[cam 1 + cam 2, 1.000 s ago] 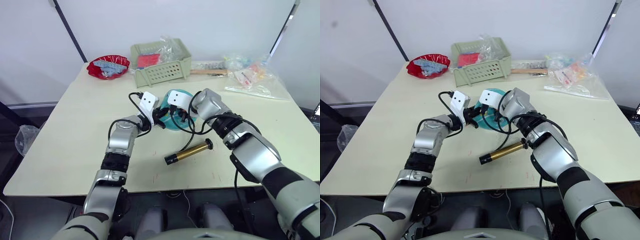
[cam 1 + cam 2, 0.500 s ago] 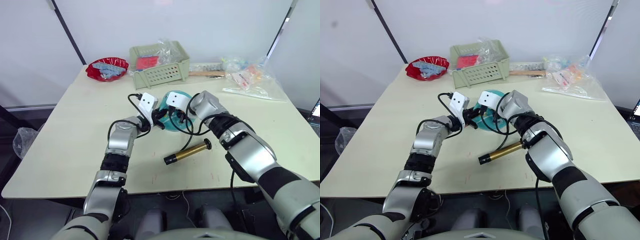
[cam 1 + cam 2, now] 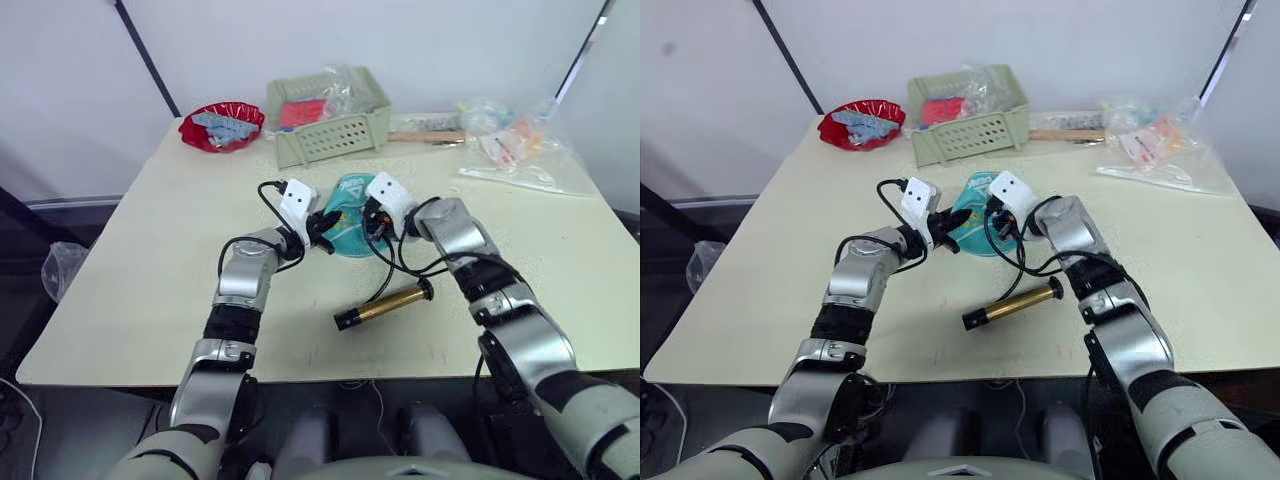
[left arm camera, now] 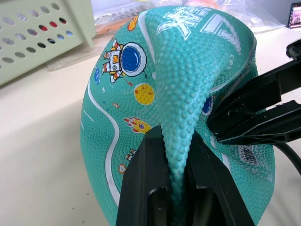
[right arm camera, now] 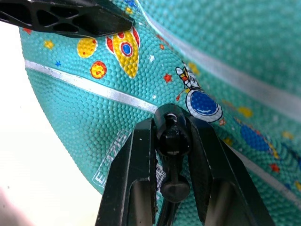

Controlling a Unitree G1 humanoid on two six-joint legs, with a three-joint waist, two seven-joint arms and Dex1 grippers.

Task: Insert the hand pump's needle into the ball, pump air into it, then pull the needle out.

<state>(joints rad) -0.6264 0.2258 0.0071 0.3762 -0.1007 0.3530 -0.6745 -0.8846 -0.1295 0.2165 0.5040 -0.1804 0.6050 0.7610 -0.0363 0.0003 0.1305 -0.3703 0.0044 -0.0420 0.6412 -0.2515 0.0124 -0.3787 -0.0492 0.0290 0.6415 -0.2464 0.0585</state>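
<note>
Arms: silver-grey metallic shells, black joint segments at elbows and forearms. White boxy camera housing on each wrist, two small dark dots on its face. Black cables loop loosely from wrists. Left gripper [image 4: 175, 175], right gripper [image 5: 172, 155]: matte black fingers

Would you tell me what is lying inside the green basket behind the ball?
Inside the green basket a red item and crumpled clear plastic show over the rim. Whatever lies lower is covered by the basket's front wall. The ball sits nearer, between both grippers.
</note>
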